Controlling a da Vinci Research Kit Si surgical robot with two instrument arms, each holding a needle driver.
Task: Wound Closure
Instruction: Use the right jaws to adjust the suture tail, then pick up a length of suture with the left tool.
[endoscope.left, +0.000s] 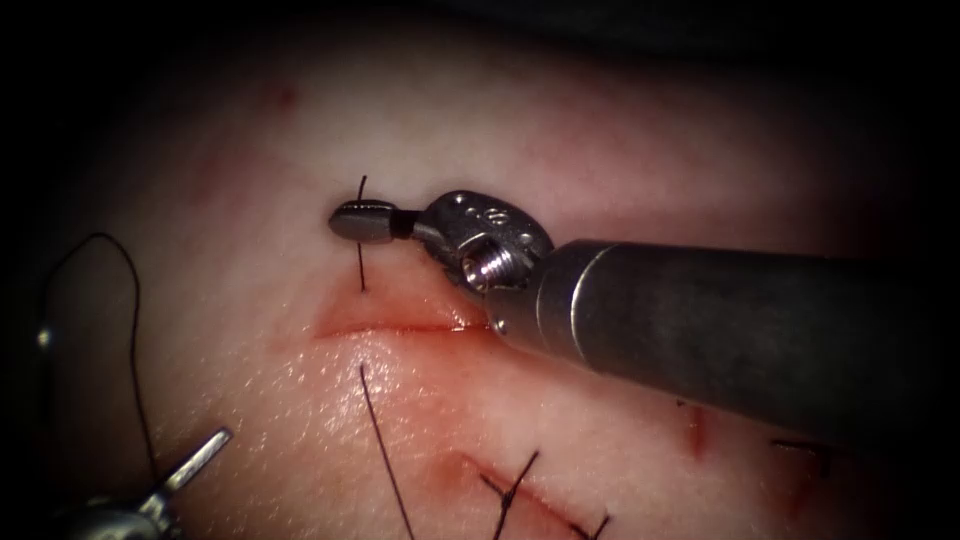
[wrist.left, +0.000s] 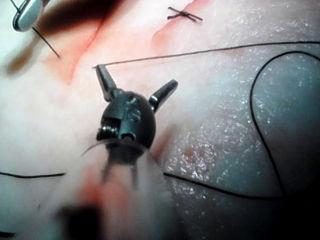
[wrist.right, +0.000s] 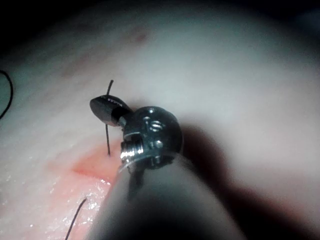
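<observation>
Steel jaws of the left tool (wrist.left: 136, 75) stand spread wide, nearest the viewer and left of the cut (endoscope.left: 400, 328), gripping nothing; one jaw tip lies just beside the thread (endoscope.left: 385, 450); a knotted stitch (endoscope.left: 515, 490) sits nearer than the cut, to its right; red fluid (endoscope.left: 430, 315) lines the cut; beyond the cut's left end, the right tool (endoscope.left: 365, 222) is clamped on a short upright thread end entering the tissue (endoscope.left: 620, 180); the needle's whereabouts cannot be told
</observation>
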